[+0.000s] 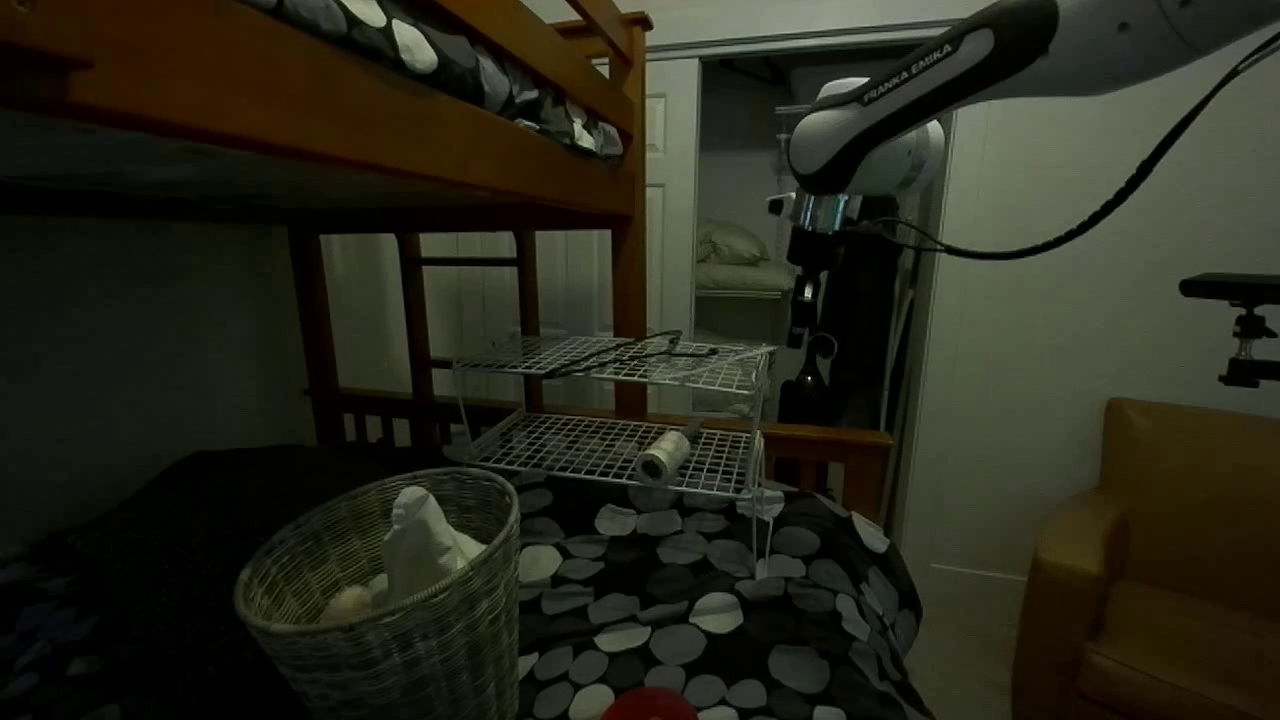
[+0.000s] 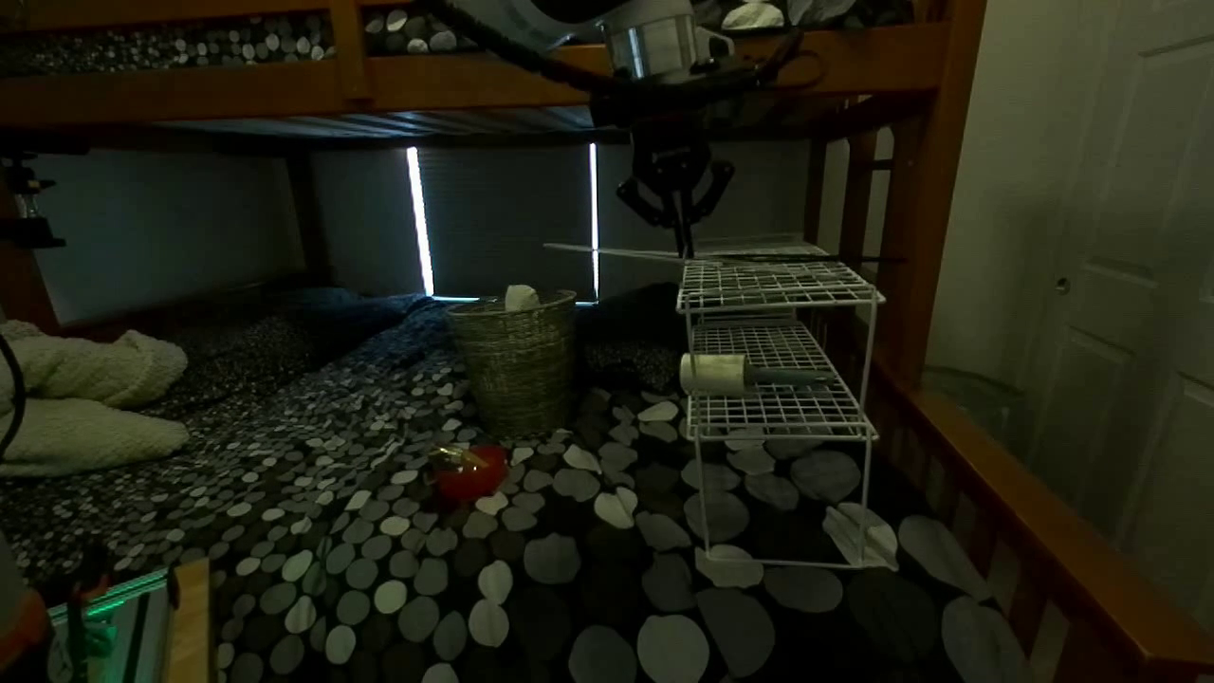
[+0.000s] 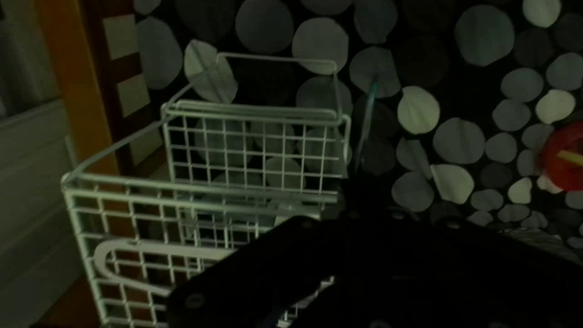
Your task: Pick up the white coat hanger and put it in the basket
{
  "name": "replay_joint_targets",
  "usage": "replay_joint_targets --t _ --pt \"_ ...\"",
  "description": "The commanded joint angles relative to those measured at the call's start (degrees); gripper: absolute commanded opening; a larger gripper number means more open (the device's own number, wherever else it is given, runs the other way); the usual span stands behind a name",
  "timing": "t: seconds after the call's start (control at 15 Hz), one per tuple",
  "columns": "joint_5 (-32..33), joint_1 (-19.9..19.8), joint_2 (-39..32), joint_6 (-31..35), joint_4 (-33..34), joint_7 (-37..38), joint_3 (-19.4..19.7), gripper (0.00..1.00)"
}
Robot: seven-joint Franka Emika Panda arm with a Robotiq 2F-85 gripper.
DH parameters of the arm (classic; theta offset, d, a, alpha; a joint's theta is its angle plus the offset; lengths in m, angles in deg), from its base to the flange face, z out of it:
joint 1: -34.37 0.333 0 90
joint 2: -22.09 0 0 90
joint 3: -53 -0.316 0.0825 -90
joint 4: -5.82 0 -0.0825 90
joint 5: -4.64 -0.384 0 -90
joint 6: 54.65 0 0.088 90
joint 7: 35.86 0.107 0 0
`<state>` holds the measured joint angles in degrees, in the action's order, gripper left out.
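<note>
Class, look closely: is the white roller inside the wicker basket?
No: the white roller lies on the lower shelf of the wire rack, apart from the basket.

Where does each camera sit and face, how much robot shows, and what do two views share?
In an exterior view: near the wicker basket, facing the open closet; arm at upper right, pincer below.
In an exterior view: seemingly beside the bunk bed, facing the shaded window; arm's end and pincer at top.
Wrist view: on the arm, looking down at the wire rack and white coat hanger; pincer at bottom.
Both exterior views share basket, rack and lint roller.
</note>
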<state>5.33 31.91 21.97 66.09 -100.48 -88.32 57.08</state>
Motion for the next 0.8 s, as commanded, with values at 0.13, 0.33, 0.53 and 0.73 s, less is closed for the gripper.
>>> replay_joint_targets --t 0.13,0.33,0.53,0.73 --pt "4.1 -1.9 -0.5 -17.0 3.4 -5.8 0.6 0.02" --pt "11.8 -1.9 3.7 -24.7 6.1 -8.5 0.6 0.02" --pt "18.5 -1.9 7.1 -26.0 9.3 -8.6 0.6 0.02" --pt "18.2 -1.3 9.9 -20.9 9.1 -7.0 0.7 0.02"
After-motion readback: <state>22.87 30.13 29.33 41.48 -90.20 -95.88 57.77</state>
